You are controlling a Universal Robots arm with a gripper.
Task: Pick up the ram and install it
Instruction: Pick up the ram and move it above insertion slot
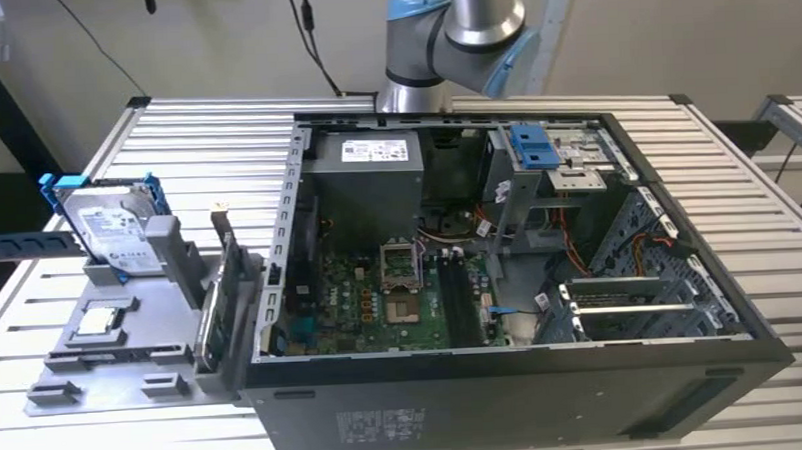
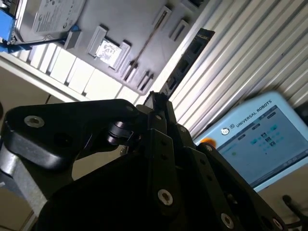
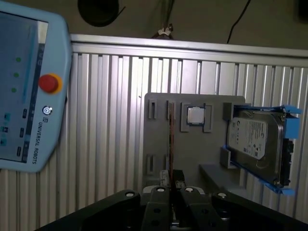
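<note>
Pressed together and empty, the black claw point(image 2: 156, 98) hangs well apart from the thin dark grey ram stick point(image 3: 171, 139), on edge in the grey plastic tray point(image 3: 159, 139), its long axis lying level.

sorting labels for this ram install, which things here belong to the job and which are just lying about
In the job: ram, on edge in the grey holder; gripper; open computer case; motherboard.
Lying about: hard drive; processor chip; teach pendant.
</note>
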